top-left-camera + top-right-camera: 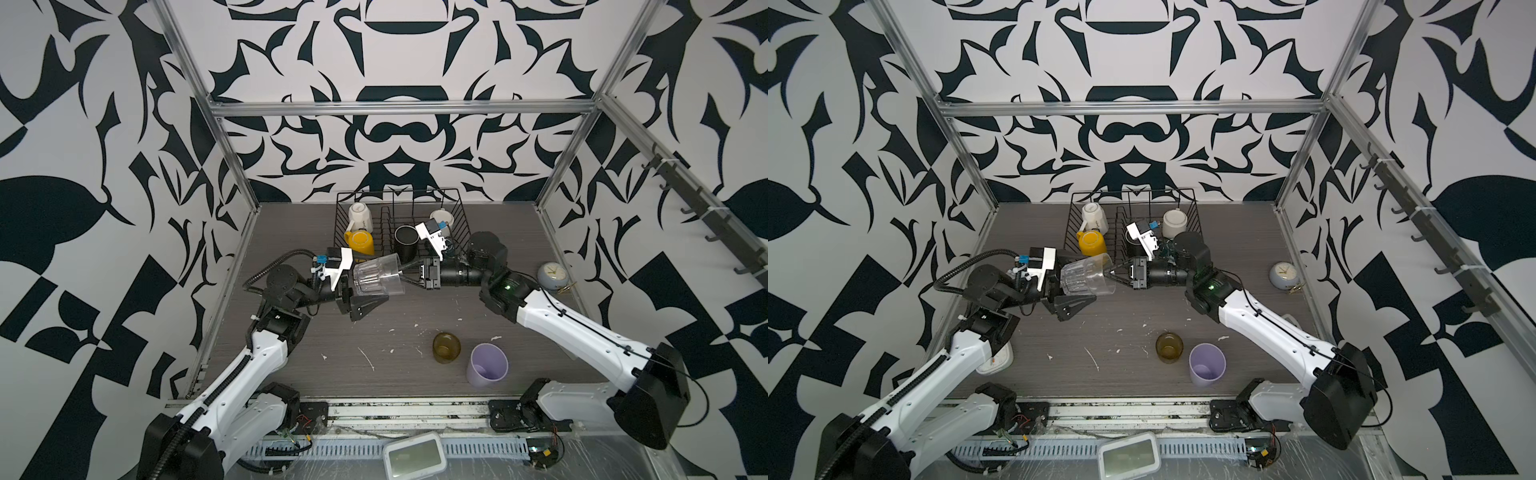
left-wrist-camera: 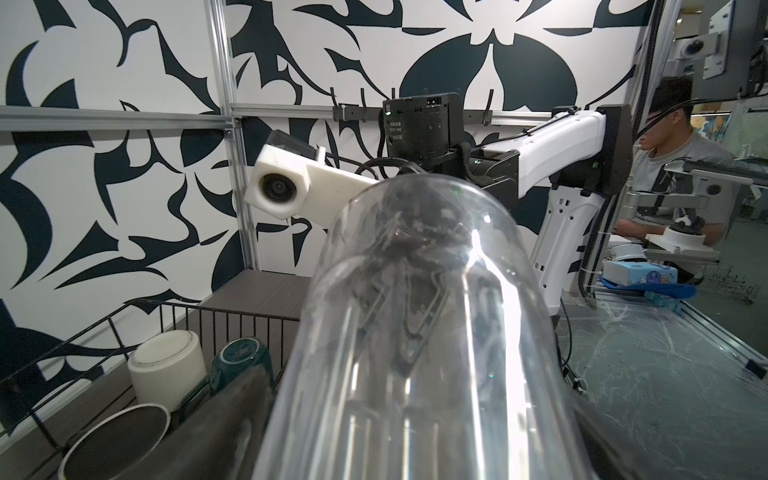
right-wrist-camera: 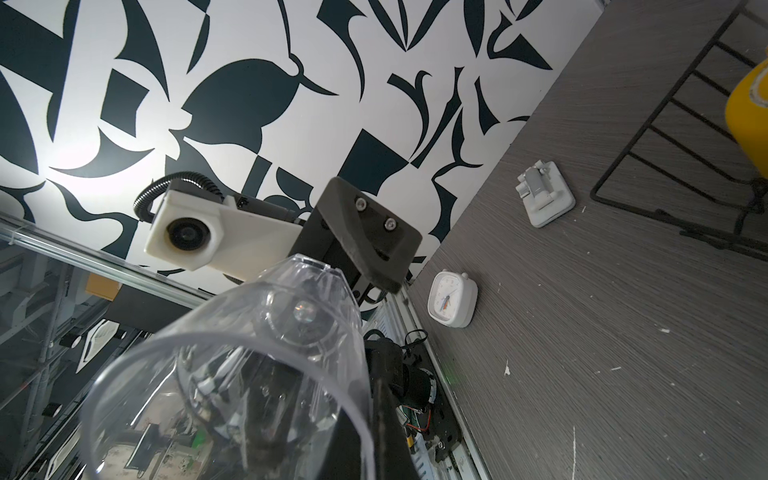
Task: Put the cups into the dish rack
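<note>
Clear glass: held off the tabletop, just in front of the near side of the dish rack. It lies on its side. The long axis is roughly level and runs left to right, about parallel with the rack's near side. The mouth points right and the ribbed base points left.

Right gripper: closed, pinching the glass wall at the rim. In the right wrist view one finger sits inside the mouth.

Left gripper: jaws spread wide, straddling the base end. The glass fills the left wrist view. I cannot tell whether the fingers touch it.

The rack stands at the middle of the far edge. Contents:
- faceted white mug, far left corner
- yellow mug, on its side, near left corner
- black cup, mouth up, near side
- white mug, bottom up, far right
- teal mug, bottom toward the camera, beside the white mug

Still on the tabletop, both upright, side by side right of centre toward the near edge:
- amber glass
- lilac tumbler

Pale-blue clock: at the right edge.
</note>
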Robot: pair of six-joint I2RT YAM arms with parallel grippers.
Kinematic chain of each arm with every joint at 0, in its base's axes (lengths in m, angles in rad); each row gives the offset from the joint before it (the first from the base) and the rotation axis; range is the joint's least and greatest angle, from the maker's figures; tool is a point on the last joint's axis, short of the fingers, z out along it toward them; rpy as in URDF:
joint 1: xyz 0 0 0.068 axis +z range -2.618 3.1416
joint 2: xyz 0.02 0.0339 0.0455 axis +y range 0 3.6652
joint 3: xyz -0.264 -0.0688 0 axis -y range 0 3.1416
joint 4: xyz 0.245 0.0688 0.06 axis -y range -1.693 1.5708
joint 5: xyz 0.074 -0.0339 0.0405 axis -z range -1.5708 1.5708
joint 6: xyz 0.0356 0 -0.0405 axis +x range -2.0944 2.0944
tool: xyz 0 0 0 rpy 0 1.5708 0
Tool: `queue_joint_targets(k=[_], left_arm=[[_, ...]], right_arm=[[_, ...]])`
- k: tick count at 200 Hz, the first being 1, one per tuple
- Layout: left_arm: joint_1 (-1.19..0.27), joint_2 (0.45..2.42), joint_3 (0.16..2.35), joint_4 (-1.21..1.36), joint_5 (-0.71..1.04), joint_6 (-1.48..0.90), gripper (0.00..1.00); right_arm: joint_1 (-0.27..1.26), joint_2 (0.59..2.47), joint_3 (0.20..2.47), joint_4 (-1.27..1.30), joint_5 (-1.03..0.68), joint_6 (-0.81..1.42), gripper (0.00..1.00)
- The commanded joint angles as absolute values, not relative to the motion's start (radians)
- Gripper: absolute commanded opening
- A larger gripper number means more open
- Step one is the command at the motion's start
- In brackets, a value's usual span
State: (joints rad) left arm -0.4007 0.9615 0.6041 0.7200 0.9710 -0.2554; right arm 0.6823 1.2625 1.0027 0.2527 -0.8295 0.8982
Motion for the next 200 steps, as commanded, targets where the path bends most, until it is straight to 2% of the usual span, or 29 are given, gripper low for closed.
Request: queue_joint_targets(k=[1, 166, 200], left_arm=[[-0.404, 0.972, 0.644, 0.809, 0.982, -0.303, 0.98], [-0.404, 0.988, 0.636, 0.943, 0.992, -0.405, 0.92], [-0.405, 0.984, 0.627, 0.956, 0.999, -0.408, 0.94]], right_arm=[[0.696, 1.25, 1.011, 0.342, -0.844, 0.91, 0.0], [0.713, 1.272, 0.986, 0.426, -0.834, 0.955, 0.0], [0.713, 1.267, 0.982, 0.459, -0.832, 0.975, 0.0]])
